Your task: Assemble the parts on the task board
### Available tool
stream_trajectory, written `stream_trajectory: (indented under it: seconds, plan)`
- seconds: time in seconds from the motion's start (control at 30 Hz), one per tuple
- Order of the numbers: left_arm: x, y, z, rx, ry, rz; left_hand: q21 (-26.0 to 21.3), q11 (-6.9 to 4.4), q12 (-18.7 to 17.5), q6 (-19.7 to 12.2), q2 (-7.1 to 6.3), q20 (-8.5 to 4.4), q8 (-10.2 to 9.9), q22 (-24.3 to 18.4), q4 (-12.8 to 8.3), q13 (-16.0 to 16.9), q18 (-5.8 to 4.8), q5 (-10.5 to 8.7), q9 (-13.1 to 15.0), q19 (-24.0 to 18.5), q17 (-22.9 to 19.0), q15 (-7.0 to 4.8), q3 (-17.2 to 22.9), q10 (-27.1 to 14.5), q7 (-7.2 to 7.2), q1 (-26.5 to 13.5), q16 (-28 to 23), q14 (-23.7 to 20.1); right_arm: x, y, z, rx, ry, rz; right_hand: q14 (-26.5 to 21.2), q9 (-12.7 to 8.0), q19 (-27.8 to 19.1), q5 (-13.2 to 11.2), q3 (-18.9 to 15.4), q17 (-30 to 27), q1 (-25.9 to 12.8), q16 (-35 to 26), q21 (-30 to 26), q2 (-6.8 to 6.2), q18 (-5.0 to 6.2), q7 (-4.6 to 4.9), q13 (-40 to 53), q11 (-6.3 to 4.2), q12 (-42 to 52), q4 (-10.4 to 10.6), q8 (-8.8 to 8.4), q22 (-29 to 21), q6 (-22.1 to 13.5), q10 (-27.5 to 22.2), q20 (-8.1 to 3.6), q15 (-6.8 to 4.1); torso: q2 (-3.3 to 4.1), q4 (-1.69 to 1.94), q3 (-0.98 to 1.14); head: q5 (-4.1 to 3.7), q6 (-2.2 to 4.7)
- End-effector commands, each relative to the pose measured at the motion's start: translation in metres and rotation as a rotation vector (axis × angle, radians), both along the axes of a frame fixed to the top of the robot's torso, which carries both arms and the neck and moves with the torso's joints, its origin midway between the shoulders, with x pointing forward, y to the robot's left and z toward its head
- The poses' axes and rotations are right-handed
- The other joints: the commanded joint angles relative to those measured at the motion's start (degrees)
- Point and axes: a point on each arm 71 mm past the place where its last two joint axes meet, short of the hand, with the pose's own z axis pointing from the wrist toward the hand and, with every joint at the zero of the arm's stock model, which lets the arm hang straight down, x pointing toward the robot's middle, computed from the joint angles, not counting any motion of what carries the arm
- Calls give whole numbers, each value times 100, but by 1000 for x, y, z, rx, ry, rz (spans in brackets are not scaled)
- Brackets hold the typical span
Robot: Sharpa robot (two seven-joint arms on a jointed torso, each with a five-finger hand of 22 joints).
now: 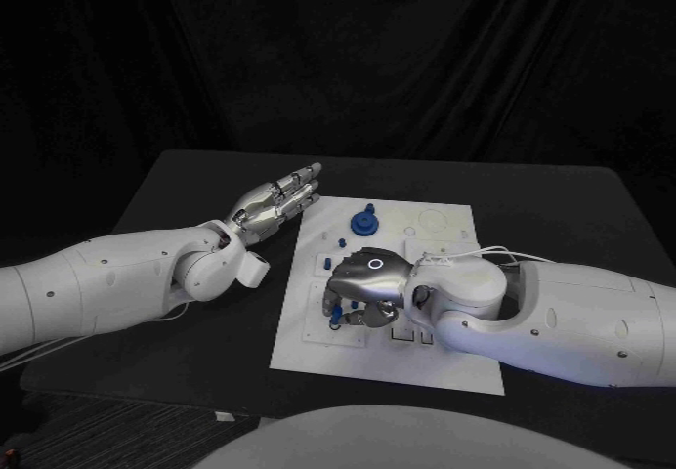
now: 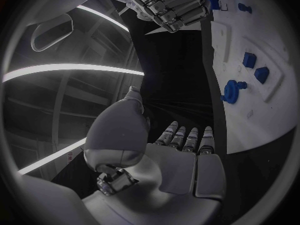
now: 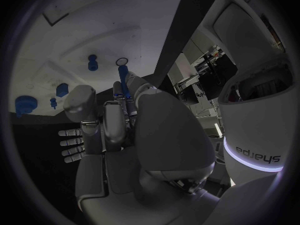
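Note:
The white task board (image 1: 440,363) lies in the middle of the black table. My right hand (image 1: 363,287) hovers over the board's left middle with its fingers curled, pinching a thin blue peg (image 3: 123,81) whose tip points down at the board (image 3: 62,40). A round blue part (image 1: 365,223) stands near the board's far left corner, also seen as the round blue part (image 2: 232,91). Two small blue blocks (image 2: 255,67) sit in the board beside it. My left hand (image 1: 277,205) is stretched flat and holds nothing, just off the board's far left corner.
A small blue knob (image 3: 92,62) and another small blue piece (image 3: 62,90) stand on the board beyond my right hand. Bare black table (image 1: 211,352) lies left of the board, under my left forearm. The table's far edge runs behind the board.

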Motion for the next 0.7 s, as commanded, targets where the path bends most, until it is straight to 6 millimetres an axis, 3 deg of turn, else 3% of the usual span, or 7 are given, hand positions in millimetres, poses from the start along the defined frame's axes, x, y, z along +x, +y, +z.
stream_trajectory:
  seconds: [0.03, 0.33, 0.7]
  plan:
    - [-1, -2, 0, -19, 2, -14, -40, 63, -37, 10, 181, 85, -1, -5, -8, -7, -24, -19, 5, 4, -5, 80, 67, -7, 61, 62, -20, 7, -1, 1, -3, -31, -64, 19, 181, 13, 39, 2, 35, 11, 1, 41, 33, -50, -32, 11, 11, 4, -27, 14, -19, 732, 22, 48, -18, -15, 0, -3, -4, 3, -1]
    - [-1, -3, -1, -19, 20, -31, -40, 157, -37, 96, 553, 191, 7, -5, -19, -7, 0, 12, 10, 4, -5, 180, 5, -7, 169, 229, -20, 7, -2, 4, -6, -33, -116, 48, 189, 27, 55, -6, 58, 39, -7, 65, 116, -70, -43, -1, 16, -12, -18, -3, -15, 749, 62, 108, -23, -26, -3, -3, 1, 3, -1]
    - [-2, -3, -2, -19, 26, -36, -40, 173, -37, 86, 596, 193, 3, -5, -20, -7, -14, 13, 6, 4, -5, 203, -72, -7, 160, 266, -20, 7, -2, 6, -15, -32, -121, 54, 188, 28, 56, -2, 63, 39, -18, 65, 135, -85, -45, 2, 14, -11, -24, -6, -23, 753, 59, 116, -26, -28, -1, -4, 2, 9, -1]
